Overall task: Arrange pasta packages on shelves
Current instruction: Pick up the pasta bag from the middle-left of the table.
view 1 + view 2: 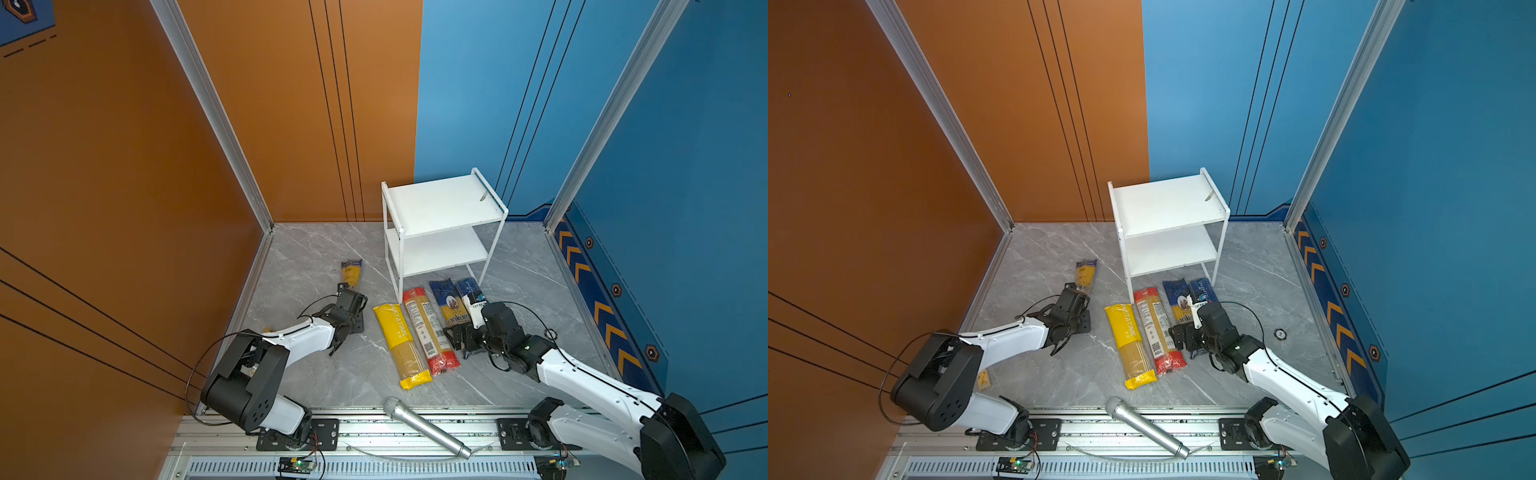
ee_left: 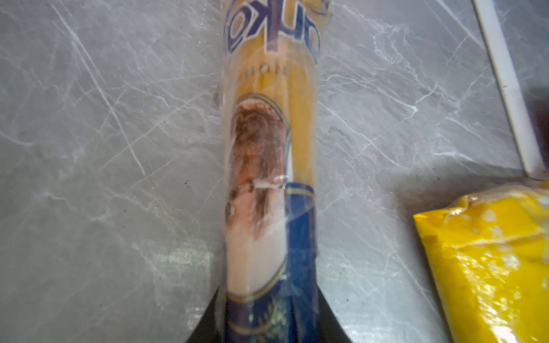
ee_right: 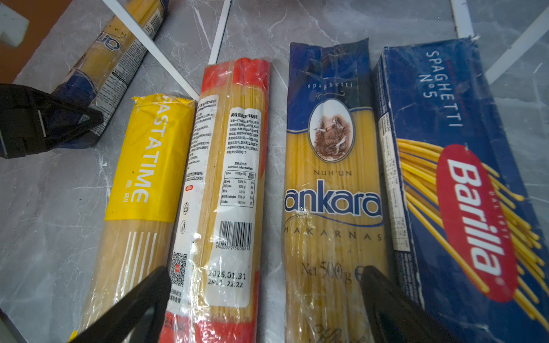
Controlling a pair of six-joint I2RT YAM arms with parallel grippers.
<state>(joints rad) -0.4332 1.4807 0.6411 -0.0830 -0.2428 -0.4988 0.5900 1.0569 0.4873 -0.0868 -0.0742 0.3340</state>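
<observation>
There are five pasta packages in both top views. Two are of the same kind: the lone ankara bag point(image 1: 351, 272) left of centre and the second ankara bag point(image 1: 448, 301) in the row at lower centre. The other kinds count one each: one yellow bag point(image 1: 399, 345), one red bag point(image 1: 428, 328), one Barilla pack point(image 1: 468, 289). There is one white rack point(image 1: 415, 208) with two boards, one silver microphone point(image 1: 424, 426) and two robot arms, the left arm point(image 1: 307, 334) and the right arm point(image 1: 582, 374).

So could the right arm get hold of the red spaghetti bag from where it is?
Probably yes. The right hand, open, hangs above the row, and the red bag lies flat with nothing on top. The yellow bag and the blue-and-yellow bag lie close on either side, which may crowd the grip.
</observation>
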